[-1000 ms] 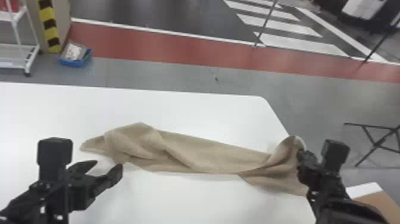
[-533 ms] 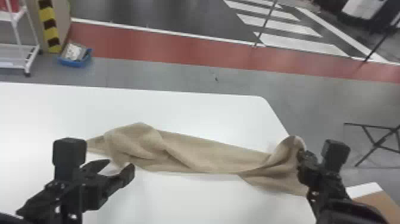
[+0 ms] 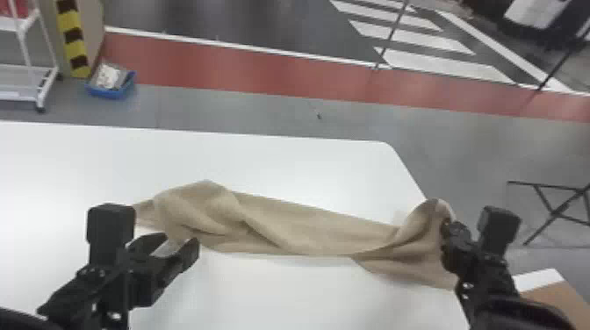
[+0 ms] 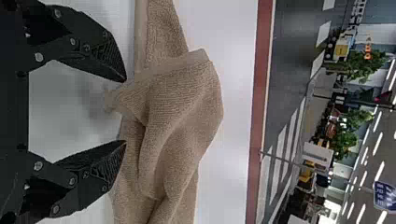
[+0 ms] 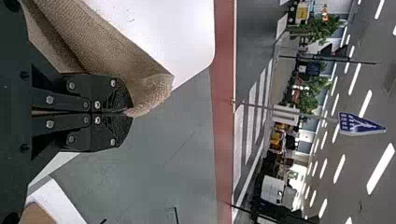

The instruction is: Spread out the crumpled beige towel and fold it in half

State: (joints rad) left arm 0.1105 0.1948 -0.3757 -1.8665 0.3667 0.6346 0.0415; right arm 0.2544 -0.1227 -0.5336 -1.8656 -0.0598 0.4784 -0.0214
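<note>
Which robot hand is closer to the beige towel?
Right. The right gripper is shut on one end of the beige towel; the left gripper is open near the other end.

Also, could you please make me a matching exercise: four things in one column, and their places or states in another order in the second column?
Things
1. Towel
2. Left claw
3. Right claw
4. Blue bin

Places or states
A. Shut on one end of the towel
B. On the floor, beyond the table
C. Beige and creased, mostly on the table
D. Open, near the towel's left part

Right pairs: 1-C, 2-D, 3-A, 4-B
</note>
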